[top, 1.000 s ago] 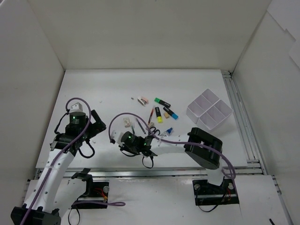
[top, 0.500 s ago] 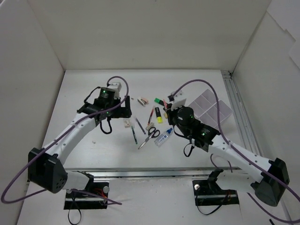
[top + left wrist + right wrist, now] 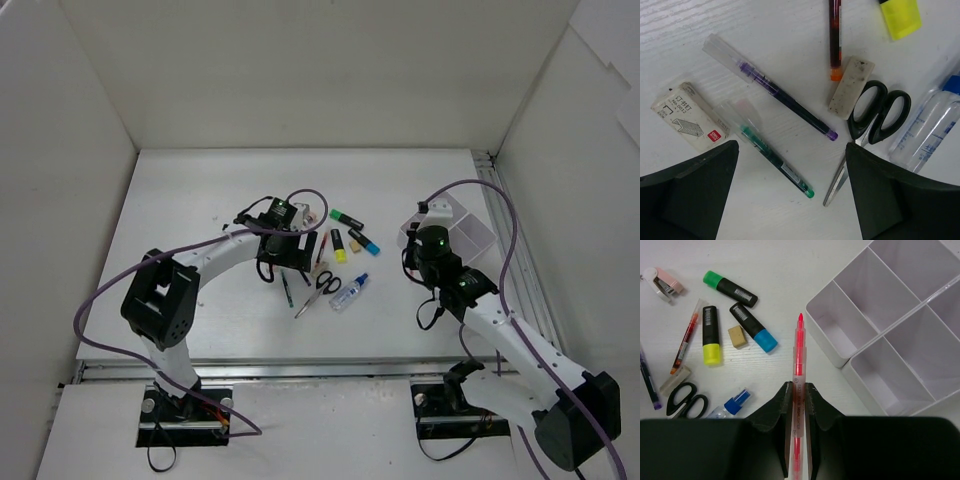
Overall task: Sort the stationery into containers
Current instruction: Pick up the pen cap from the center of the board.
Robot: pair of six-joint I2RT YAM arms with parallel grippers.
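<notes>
My right gripper (image 3: 799,387) is shut on a pink-red highlighter pen (image 3: 799,352), held above the table just left of the white organizer tray (image 3: 840,357). The pen's tip points at the tray's near-left corner. My left gripper (image 3: 791,167) is open and empty, hovering over a green pen (image 3: 774,159), with a purple pen (image 3: 775,92) beyond it. Black-handled scissors (image 3: 875,117), a beige eraser (image 3: 851,87) and the glue bottle (image 3: 930,132) lie to its right. Green (image 3: 730,288), yellow (image 3: 710,335) and blue (image 3: 753,327) highlighters lie left of the tray.
A staples box (image 3: 687,117) lies left of the green pen. A pink stapler (image 3: 662,282), an orange-tipped pen (image 3: 687,337) and a small tan eraser (image 3: 737,336) lie among the highlighters. The tray (image 3: 470,238) stands at the table's right side near a rail.
My right gripper has moved right, from over the stationery pile to beside the tray. My left gripper has moved right and nearer, over the pens.
</notes>
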